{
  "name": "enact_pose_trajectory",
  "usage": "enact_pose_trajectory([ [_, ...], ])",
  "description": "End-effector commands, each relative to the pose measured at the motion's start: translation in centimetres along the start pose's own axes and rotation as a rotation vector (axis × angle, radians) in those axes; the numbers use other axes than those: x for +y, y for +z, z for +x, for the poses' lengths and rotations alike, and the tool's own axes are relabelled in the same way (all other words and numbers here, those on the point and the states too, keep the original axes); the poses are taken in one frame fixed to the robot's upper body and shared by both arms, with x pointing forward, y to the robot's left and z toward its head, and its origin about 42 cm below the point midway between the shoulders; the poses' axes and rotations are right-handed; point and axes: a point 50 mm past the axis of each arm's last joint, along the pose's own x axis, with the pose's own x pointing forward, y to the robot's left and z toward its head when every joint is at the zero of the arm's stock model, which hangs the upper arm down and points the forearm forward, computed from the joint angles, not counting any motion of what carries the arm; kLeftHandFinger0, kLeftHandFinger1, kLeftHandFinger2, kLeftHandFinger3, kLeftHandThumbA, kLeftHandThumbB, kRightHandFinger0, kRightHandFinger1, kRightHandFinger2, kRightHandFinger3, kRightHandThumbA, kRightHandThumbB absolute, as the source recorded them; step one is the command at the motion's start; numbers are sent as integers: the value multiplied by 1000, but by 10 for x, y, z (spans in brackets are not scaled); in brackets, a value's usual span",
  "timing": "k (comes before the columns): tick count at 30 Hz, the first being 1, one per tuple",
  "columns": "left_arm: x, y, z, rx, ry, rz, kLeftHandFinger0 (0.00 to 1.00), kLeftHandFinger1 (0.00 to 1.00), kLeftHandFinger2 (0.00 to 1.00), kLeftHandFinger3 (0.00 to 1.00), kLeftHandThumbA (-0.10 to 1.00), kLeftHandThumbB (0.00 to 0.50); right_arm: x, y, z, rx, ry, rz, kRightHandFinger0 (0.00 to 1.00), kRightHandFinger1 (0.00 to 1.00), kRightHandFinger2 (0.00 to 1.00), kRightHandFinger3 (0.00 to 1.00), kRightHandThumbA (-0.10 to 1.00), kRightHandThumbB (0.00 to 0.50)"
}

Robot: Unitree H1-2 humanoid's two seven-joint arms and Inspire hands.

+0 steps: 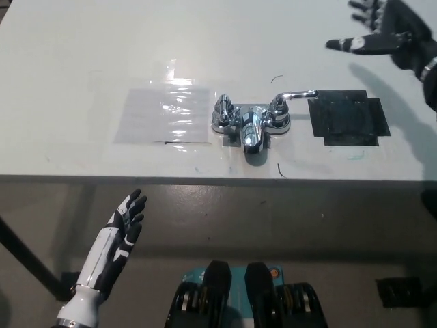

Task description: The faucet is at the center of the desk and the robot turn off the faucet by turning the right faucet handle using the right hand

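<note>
Head view: the faucet sits near the middle of the white worktop, its spout pointing toward 6 o'clock. The right faucet handle is a chrome lever lying out toward 3 o'clock, its tip reaching the edge of a dark square patch. At 9 o'clock from the faucet lies a clear shiny sheet.

The black right hand is up at about 1 o'clock from the faucet, above the worktop and well apart from the lever. Its fingers are spread wide and it holds nothing; one finger points toward 9 o'clock.

The white left hand rests at 7 o'clock, below the front edge of the worktop, fingers apart and empty.

As for progress, nothing of the turning itself looks done: the lever is untouched. What remains is bringing the right hand down toward 7 o'clock onto the lever, taking hold or pressing against it, and swinging it round until the faucet is off.
</note>
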Motion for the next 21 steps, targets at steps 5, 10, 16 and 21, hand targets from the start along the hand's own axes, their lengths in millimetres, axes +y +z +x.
enact_pose_trajectory([
  [5, 2, 13, 3, -76, -11, 27, 1000, 1000, 1000, 1000, 928, 207, 14, 33, 28, 36, 71, -181, 1000, 1000, 1000, 1000, 1000, 365],
  [10, 2, 13, 3, -71, -10, 40, 1000, 1000, 1000, 1000, 928, 205, 25, 25, 33, 60, 69, -239, 1000, 1000, 1000, 1000, 1000, 374],
  [16, 2, 13, 3, -76, -11, 40, 1000, 1000, 1000, 1000, 920, 197, 38, 18, 37, 77, 99, -262, 1000, 1000, 1000, 1000, 1000, 379],
  [21, 1, 13, 6, -69, -20, 53, 1000, 1000, 1000, 1000, 911, 214, 46, 4, 37, 103, 97, -246, 1000, 1000, 1000, 1000, 1000, 389],
])
